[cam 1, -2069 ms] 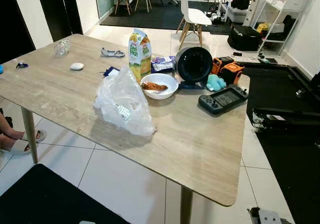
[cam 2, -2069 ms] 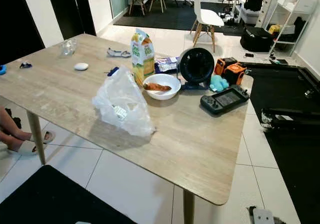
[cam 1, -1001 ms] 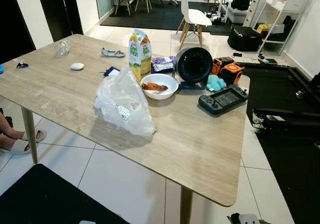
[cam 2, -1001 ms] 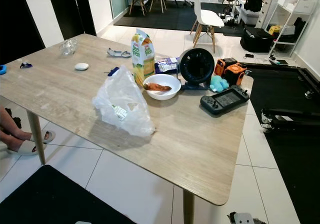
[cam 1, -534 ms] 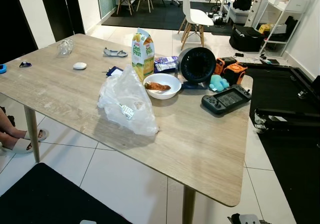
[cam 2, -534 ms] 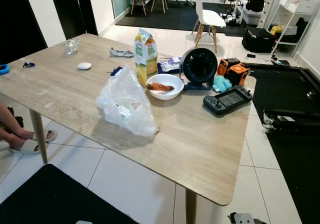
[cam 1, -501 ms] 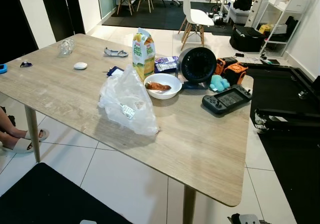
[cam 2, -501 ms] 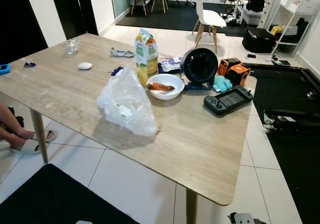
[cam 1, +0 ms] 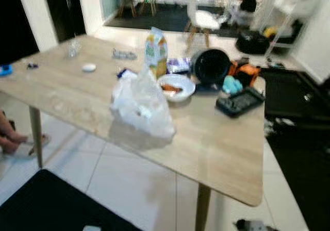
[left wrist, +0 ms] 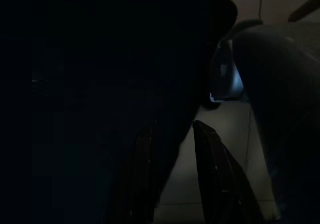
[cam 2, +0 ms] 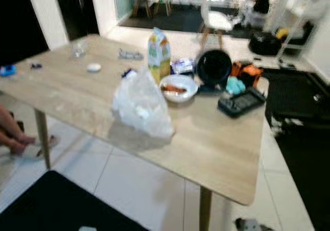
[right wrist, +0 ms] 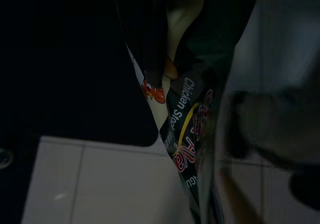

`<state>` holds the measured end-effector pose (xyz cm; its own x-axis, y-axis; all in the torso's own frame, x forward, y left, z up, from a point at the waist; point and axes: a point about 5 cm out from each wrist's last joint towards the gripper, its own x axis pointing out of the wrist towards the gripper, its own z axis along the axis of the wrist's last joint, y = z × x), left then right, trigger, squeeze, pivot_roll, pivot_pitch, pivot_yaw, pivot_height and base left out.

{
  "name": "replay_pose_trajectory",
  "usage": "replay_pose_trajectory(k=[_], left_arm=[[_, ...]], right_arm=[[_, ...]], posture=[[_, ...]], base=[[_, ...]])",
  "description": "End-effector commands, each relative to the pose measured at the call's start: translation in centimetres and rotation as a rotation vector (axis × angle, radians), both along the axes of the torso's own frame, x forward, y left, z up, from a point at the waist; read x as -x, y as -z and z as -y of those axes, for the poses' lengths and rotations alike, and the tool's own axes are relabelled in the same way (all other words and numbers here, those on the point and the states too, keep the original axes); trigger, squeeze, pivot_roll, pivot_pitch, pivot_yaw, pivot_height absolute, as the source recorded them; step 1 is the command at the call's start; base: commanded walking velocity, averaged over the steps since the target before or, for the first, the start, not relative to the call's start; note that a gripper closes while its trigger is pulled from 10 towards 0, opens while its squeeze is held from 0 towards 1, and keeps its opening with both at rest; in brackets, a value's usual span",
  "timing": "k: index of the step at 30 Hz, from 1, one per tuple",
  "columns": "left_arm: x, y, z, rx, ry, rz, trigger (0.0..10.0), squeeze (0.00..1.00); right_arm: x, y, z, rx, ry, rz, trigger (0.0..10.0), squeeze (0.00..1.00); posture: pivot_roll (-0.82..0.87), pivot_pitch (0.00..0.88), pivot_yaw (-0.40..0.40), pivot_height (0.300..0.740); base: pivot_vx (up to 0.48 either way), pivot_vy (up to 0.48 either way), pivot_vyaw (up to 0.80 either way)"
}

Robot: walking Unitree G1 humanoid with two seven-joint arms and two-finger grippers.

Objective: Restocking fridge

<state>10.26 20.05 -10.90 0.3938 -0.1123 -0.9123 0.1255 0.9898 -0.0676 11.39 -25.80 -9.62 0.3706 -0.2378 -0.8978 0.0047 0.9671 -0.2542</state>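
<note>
My right gripper (right wrist: 186, 86) hangs low over the tiled floor, shut on a dark chicken stock pack (right wrist: 189, 121) with yellow and red print. The left gripper (left wrist: 175, 149) hangs idle in deep shade above pale tiles. Ahead stands a wooden table (cam 1: 216, 148), blurred in both eye views. On it are a green and yellow juice carton (cam 1: 156, 53), a white bowl (cam 1: 176, 87) holding an orange-brown piece of food, and a crumpled clear plastic bag (cam 1: 142, 107) nearer to me.
A round black fan (cam 1: 212, 66), a teal toy (cam 1: 231, 84), an orange item and a dark game console (cam 1: 240, 101) sit at the table's right end. A person's feet (cam 1: 10, 141) rest at the left. A black mat (cam 1: 46, 205) lies below me. White chairs stand behind.
The whole picture has blurred and slid slightly right, so the camera is moving. Nothing on the table has shifted.
</note>
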Motion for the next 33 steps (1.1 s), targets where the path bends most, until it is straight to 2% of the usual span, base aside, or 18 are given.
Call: replay_pose_trajectory(k=[1, 7, 33], left_arm=[[0.25, 0.33, 2.32, 0.072, 0.026, -0.015, 10.0, 0.0], [0.3, 0.35, 2.33, 0.072, 0.021, -0.017, 10.0, 0.0], [0.25, 0.31, 2.42, 0.089, 0.006, -0.005, 10.0, 0.0]], right_arm=[[-0.63, -0.37, 0.56, 0.023, -0.004, 0.018, 10.0, 0.0], [-0.6, -0.35, 0.55, 0.022, -0.004, 0.017, 10.0, 0.0], [-0.34, -0.28, 0.56, 0.02, -0.008, 0.008, 10.0, 0.0]], posture=[[0.08, 0.0, -0.066, 0.74], [0.08, 0.0, -0.066, 0.74], [0.08, 0.0, -0.068, 0.74]], base=[[0.0, 0.352, 0.0], [0.0, 0.33, 0.0], [0.0, 0.0, 0.0]])
